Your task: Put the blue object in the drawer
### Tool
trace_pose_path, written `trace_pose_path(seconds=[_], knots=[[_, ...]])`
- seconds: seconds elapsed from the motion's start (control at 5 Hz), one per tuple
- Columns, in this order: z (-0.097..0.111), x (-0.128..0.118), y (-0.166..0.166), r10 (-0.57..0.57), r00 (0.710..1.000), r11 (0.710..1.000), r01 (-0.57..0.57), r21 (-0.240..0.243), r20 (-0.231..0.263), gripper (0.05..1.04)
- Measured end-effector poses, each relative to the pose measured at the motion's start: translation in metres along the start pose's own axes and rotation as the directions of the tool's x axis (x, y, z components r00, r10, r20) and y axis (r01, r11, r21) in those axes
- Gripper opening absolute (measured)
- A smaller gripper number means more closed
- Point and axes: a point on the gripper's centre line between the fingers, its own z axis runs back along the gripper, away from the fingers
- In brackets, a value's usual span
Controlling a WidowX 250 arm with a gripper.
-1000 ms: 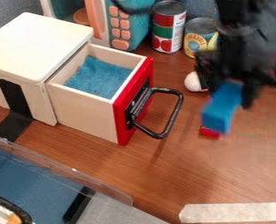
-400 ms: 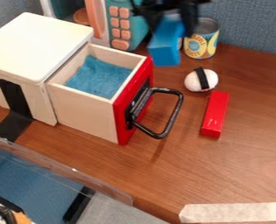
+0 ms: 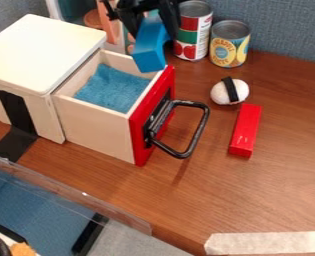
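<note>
My gripper (image 3: 150,22): I hung near the top edge of the view, above the far side of the drawer, with my fingers closed on the blue block.
Blue block (image 3: 149,50): it was tilted in my grasp, its lower end in view over the drawer's far wall, by the top of the red front (image 3: 153,115) (whether it touched the wood, I could not tell).
Drawer (image 3: 96,127): it stood open from the white cabinet (image 3: 39,50), a blue cloth (image 3: 113,87) inside and a black handle (image 3: 200,130) on its front.
Cans (image 3: 228,47): two stood upright near the wall (image 3: 286,30), the taller one to the left in the view, the shorter one just beside it.
White egg shape (image 3: 219,93): it wore a black band and lay in front of the shorter can, apart from it.
Red block (image 3: 245,131): it lay flat on the table (image 3: 280,175), near the egg shape and apart from the handle.
Black tape (image 3: 14,107): it ran down the cabinet and onto the table.
</note>
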Motion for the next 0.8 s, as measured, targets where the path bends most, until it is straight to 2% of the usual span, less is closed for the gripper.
trace_pose_path(seconds=[0.2,0.6,0.8], knots=[[-0.003,-0.003,0.007,0.009,1.000,1.000,-0.008,0.026,-0.008,0.593],[-0.009,-0.009,0.031,0.074,0.997,0.987,-0.073,0.145,-0.006,0.592],[-0.007,-0.005,0.044,0.115,0.993,0.976,-0.118,0.182,0.027,0.592]])
